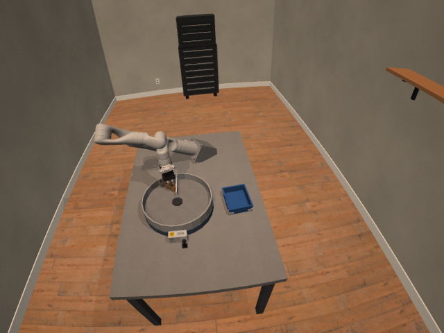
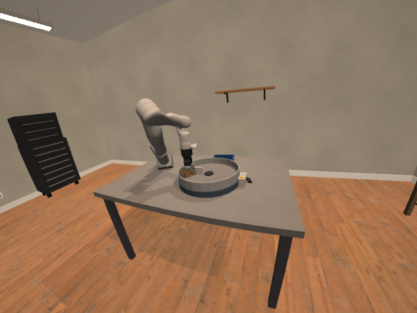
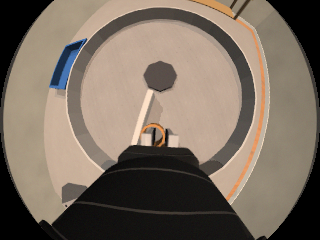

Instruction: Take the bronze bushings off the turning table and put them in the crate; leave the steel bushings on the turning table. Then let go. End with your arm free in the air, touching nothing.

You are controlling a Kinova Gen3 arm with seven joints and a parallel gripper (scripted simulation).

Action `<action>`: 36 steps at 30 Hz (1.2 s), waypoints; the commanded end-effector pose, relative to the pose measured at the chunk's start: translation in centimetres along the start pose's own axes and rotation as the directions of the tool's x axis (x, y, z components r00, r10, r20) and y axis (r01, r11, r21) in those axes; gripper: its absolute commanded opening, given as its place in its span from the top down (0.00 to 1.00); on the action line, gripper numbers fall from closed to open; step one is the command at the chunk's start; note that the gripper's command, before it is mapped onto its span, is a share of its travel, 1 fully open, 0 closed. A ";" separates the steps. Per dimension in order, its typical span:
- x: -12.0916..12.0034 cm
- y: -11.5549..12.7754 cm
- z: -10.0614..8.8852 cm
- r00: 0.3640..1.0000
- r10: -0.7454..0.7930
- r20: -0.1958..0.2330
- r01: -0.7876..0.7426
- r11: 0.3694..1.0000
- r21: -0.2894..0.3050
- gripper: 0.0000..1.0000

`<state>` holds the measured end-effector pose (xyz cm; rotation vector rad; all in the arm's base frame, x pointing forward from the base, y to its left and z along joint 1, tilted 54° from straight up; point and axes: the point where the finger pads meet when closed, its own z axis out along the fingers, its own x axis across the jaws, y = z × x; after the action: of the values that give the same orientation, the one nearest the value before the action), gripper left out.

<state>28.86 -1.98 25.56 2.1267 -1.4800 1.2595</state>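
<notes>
Okay, tool (image 1: 170,182) (image 2: 187,169) (image 3: 160,134) is pointing down inside the turning table (image 1: 206,216) (image 2: 208,187) (image 3: 248,95), over the bushing cluster, fingers partway apart. Bronze bushings (image 1: 173,187) (image 2: 187,173) (image 3: 153,125) stand bunched near the rim, close to the pale straight bar (image 1: 176,186) (image 2: 200,169) (image 3: 143,115); one shows as an orange ring at the fingers in the wrist view. Exact count and finger contact: can't tell. Grey piece (image 1: 161,182) beside the bronze ones, maybe steel, too small to be sure. Bar runs toward the dark hub (image 1: 177,201) (image 2: 208,173) (image 3: 160,76) at the centre. Blue crate (image 1: 236,198) (image 2: 223,156) (image 3: 62,67) sits on the tabletop (image 1: 200,261) (image 2: 249,205) (image 3: 57,135), apart from the turning table. White box with yellow label (image 1: 177,234) (image 2: 242,178) is at the turning table's outer wall. Arm (image 1: 138,139) (image 2: 154,128) bent, wrist above the bushings.
</notes>
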 end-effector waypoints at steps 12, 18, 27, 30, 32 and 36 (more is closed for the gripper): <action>0.0 0.1 0.1 1.000 -0.001 -0.002 0.001 1.000 -0.003 1.00; 0.0 0.1 0.1 1.000 -0.001 -0.002 0.001 1.000 -0.003 1.00; 0.0 0.1 0.1 1.000 -0.001 -0.002 0.001 1.000 -0.003 1.00; 0.3 0.1 0.1 1.000 0.001 -0.009 -0.001 1.000 -0.003 1.00; 0.3 0.1 0.1 1.000 0.001 -0.009 -0.001 1.000 -0.003 1.00; 0.3 0.1 0.1 1.000 0.001 -0.009 -0.001 1.000 -0.003 1.00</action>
<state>28.88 -2.36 25.73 2.1141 -1.4790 1.2651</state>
